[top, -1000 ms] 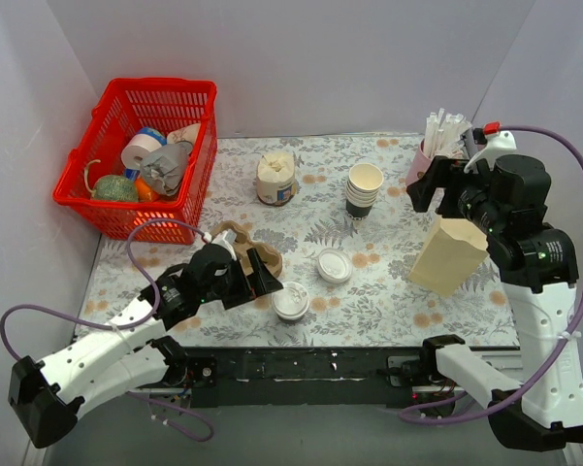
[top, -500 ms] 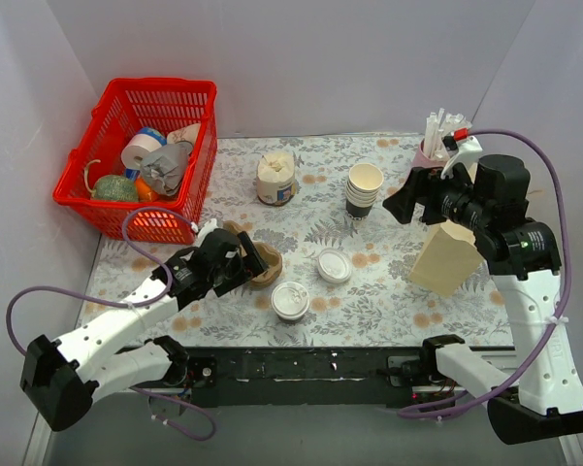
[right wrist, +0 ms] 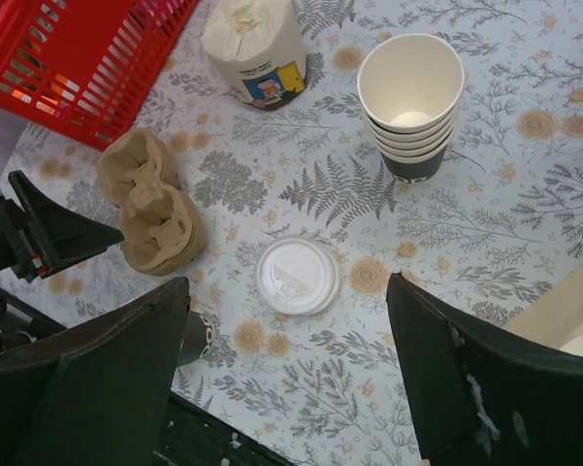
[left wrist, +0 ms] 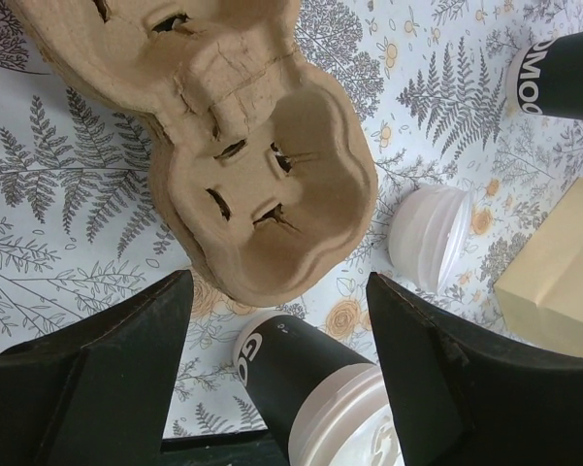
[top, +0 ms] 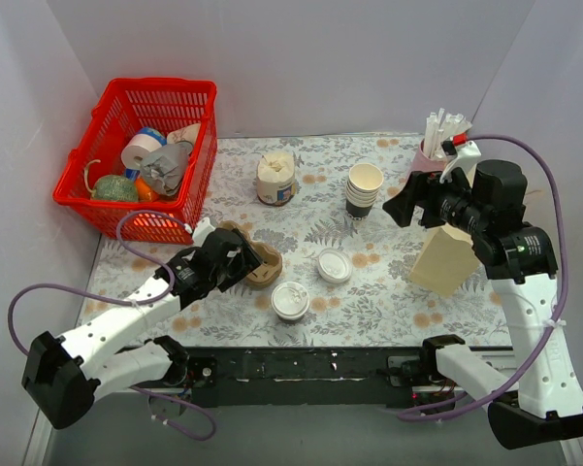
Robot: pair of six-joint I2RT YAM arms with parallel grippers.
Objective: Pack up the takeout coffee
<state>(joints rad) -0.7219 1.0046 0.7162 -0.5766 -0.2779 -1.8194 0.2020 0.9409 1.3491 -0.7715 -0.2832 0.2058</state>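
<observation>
**Takeout coffee stood beside the carrier, both hands spread**

The takeout coffee (top: 291, 301) is seen upright on the flowered surface (top: 388, 311), its flat white lid on, close to the near edge. It is placed just beside the near-right end of a brown pulp cup carrier (top: 257, 262), whose wells are shown empty in the left wrist view. It is gripped by neither hand.

The left hand (top: 235, 260) is held low over the carrier with its fingers (left wrist: 107, 359) spread, and the carrier's nearer well is framed between them. The carrier is not touched.

The right hand (top: 400, 204) is held high above the right half of the surface, its fingers (right wrist: 466, 379) spread wide with nothing between them.

A short stack of loose white lids (top: 334, 265) is laid flat to the right of the carrier, a little behind the coffee. Further back a stack of lidless cups (top: 365, 189) and a cream jar (top: 275, 177) are stood. A tan paper bag (top: 446, 254) is stood upright at the right, and a red basket (top: 160, 85) of oddments is set at the back left.
</observation>
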